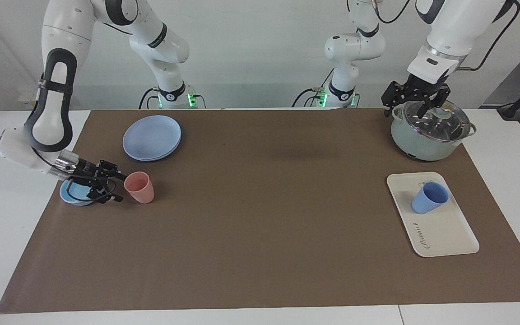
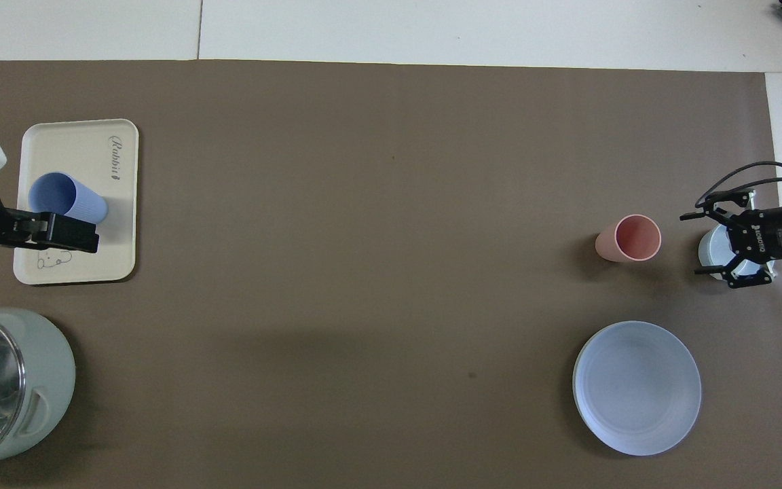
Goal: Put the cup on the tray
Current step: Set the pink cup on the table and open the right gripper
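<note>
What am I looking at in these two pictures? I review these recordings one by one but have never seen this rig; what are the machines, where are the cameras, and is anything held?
Two white robot arms with two-finger grippers work at a table covered by a brown mat. One picture faces the robots from across the table; the other looks down from above their end.

The small periwinkle-blue plastic cup stands on the flat cream-white rectangular tray. The left gripper hangs over a pale green pot with a glass lid and holds nothing.

Toward the right arm's end, the right gripper is open over a shallow light-blue bowl, beside a salmon-pink tumbler. Round blue plates lie nearer the robots.
</note>
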Tool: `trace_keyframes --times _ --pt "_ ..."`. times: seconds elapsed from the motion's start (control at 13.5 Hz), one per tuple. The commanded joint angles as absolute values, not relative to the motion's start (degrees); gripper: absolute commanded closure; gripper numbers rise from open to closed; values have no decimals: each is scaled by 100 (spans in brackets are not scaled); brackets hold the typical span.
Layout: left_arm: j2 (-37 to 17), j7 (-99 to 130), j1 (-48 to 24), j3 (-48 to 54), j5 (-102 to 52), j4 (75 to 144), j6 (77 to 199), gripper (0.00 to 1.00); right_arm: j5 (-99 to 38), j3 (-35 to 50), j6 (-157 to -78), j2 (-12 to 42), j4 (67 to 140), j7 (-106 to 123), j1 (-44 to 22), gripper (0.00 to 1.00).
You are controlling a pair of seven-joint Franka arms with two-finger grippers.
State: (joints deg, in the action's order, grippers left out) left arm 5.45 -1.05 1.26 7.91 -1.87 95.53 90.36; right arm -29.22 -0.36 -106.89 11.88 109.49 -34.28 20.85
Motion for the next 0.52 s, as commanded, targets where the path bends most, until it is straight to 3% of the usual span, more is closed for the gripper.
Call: trace_keyframes --times 0.0,0.44 --pt "650 -264 211 800 -264 9668 8983 0 -2182 9 -10268 599 11110 -3261 1891 1" --pt "650 -264 211 800 -264 9668 8991 0 -646 35 -10256 159 11057 -1899 215 1"
